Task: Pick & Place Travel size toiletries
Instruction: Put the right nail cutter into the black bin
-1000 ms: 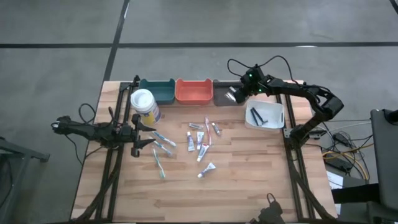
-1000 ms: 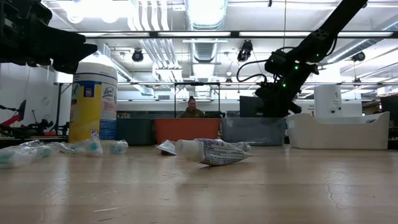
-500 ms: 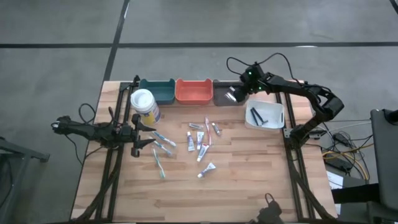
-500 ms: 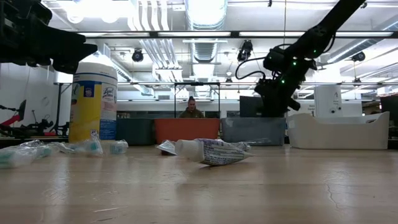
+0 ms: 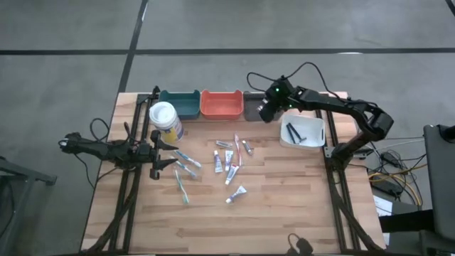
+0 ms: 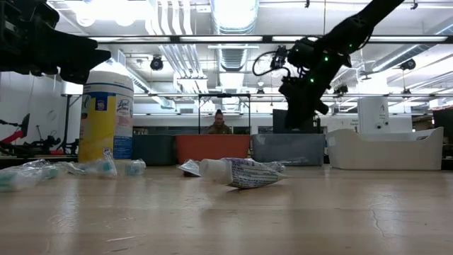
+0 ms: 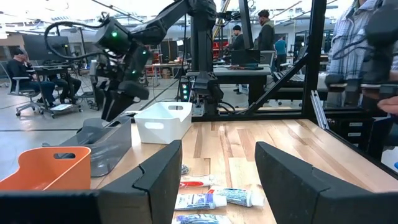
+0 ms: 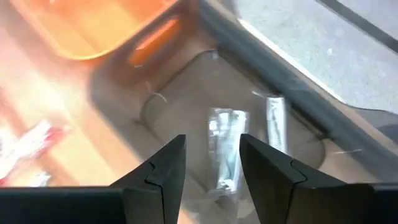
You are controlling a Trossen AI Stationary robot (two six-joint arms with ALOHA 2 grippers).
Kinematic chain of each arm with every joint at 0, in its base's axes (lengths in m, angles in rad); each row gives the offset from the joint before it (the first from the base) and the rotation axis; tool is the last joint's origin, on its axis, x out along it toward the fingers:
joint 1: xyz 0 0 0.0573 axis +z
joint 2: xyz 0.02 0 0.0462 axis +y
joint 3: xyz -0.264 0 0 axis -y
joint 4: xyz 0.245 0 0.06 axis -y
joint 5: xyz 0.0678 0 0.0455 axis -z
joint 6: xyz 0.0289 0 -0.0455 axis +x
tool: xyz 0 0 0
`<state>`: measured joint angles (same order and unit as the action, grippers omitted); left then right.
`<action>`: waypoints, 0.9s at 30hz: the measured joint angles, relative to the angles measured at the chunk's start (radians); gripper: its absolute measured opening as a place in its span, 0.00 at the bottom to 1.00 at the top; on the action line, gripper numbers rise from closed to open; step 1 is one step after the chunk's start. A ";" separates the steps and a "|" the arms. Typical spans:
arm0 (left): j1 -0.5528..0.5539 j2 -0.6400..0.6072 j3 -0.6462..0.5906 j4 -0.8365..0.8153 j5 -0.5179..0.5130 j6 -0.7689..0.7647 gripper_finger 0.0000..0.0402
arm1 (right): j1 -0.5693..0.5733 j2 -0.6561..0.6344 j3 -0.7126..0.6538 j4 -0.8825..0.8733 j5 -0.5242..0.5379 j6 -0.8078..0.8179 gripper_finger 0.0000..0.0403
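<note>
The left gripper (image 5: 170, 151) waits at the bench's (image 5: 284, 213) left edge beside a wipes canister (image 5: 165, 119), fingers spread wide and empty. Just right of it lie wrapped teal toothbrushes (image 5: 183, 169); toward mid-bench, small white tubes (image 5: 237, 193) with blue marks and a pink toothbrush (image 5: 237, 151) are scattered, with bare wood in front. Teal (image 5: 179, 104), orange (image 5: 222, 104) and grey (image 5: 254, 114) bins line the far edge. The right gripper (image 5: 264, 112) hovers over the grey bin, fingers parted and empty, two wrapped pieces (image 8: 227, 146) lying below. A white bin (image 5: 302, 132) holds dark sticks.
</note>
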<state>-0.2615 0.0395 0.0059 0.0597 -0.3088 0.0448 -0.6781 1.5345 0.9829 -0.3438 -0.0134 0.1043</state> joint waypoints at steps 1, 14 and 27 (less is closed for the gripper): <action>0.000 0.000 0.000 0.000 0.000 0.000 0.52 | 0.015 -0.006 -0.001 -0.001 0.010 0.000 0.37; 0.000 0.000 0.000 0.000 0.000 0.000 0.52 | 0.240 -0.027 -0.005 -0.129 0.029 0.111 0.37; 0.000 0.000 0.000 0.000 0.000 0.000 0.52 | 0.498 -0.027 -0.008 -0.129 0.109 0.317 0.37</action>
<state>-0.2612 0.0395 0.0059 0.0596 -0.3088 0.0448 -0.1798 1.5074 0.9749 -0.4728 0.0959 0.4215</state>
